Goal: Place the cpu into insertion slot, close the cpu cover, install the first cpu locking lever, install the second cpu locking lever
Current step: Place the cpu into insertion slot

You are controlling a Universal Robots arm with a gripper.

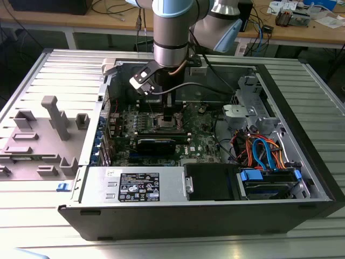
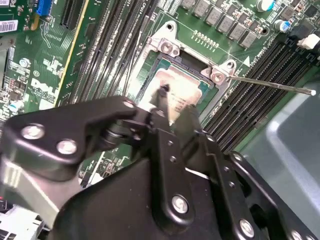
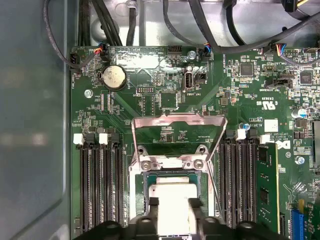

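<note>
Your end effector point(image 3: 173, 202) is down inside the open computer case point(image 1: 302, 162), over the green motherboard point(image 3: 150, 80), and its two fingers point(image 3: 153, 204) are closing over the top of the cpu point(image 3: 172, 192), not yet pinching it between them. The cpu lies with its dull silver top up inside the insertion slot point(image 3: 141, 187), flat within the socket's metal rim as far as you can see in both wrist views. The cpu cover point(image 3: 177, 120) is swung open beyond the socket, and the board shows through its square window. In the second wrist view a thin locking lever point(image 2: 272, 85) sticks out sideways from the socket's corner, not latched down. Long black memory slots point(image 3: 97, 185) flank the socket on both sides. In the exterior view the case rests on a ribbed metal bench point(image 1: 161, 240), with grey fixtures point(image 1: 54, 116) at the exterior view's left.
</note>
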